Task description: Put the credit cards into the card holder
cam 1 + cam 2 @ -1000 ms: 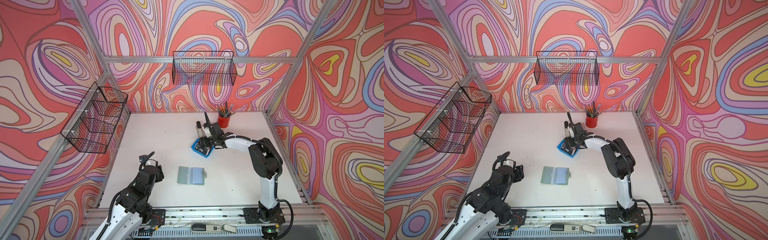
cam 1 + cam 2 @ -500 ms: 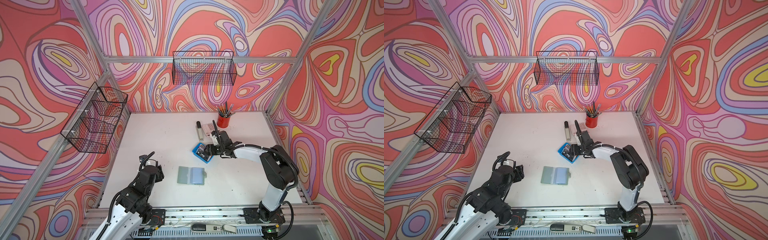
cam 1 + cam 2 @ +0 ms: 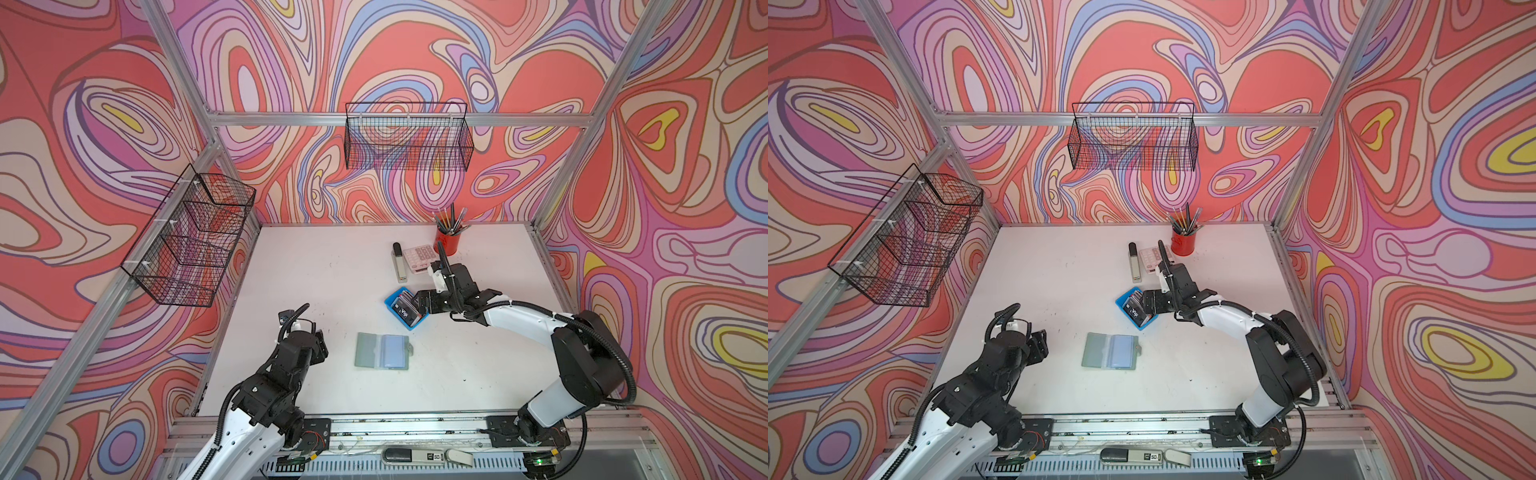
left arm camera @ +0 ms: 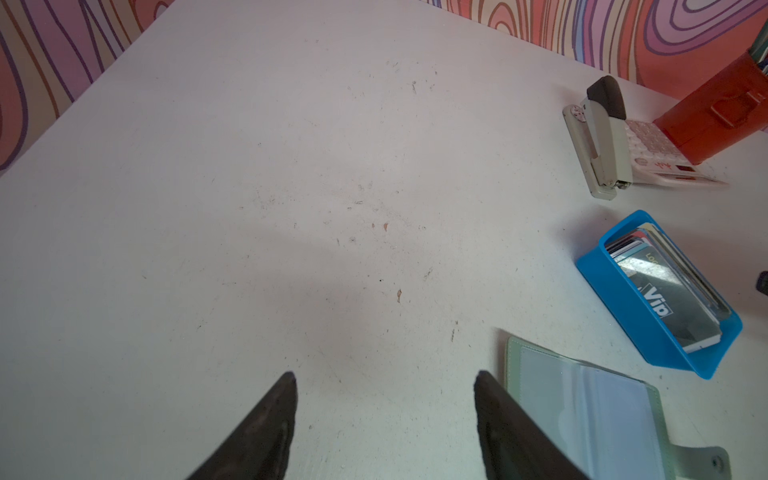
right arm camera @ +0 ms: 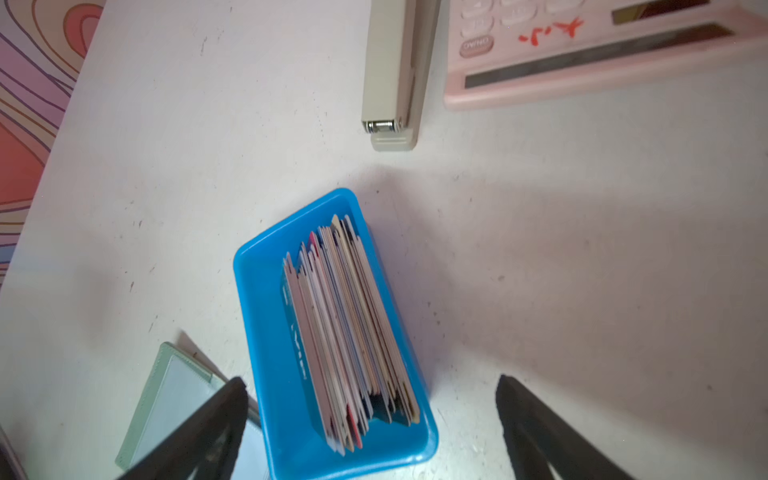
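Because packed on edge in the blue tray [image 5: 257,291], hard to take flat: only the thin upper edges of the credit cards [image 5: 349,332] on offer, with the dark "Vip" one leaning at the outside of the pack, on the side facing the card holder [image 3: 382,351].

Right hand [image 5: 372,384] hanging over one short end of that tray, jaws spread wide and empty, wider than the whole pack. Probably held so in order to come down over the row and then narrow onto one single card. No card touched yet, as far as visible.

Card holder lying open and flat on the worktop [image 3: 332,270], just beside the tray on the robot's side, clear sleeves facing up, snap tab thrown out sideways. Laid so, it seems, to keep a sleeve mouth free for sliding in. No card visible inside any sleeve.

Left hand [image 4: 384,374] low over bare worktop, near the holder's outer edge, jaws apart, gripping nothing. Likely just waiting there while the right hand works.

Stapler [image 3: 398,262], calculator [image 3: 419,259] and red pen cup [image 3: 449,243] at the far side, close together, not concerned.
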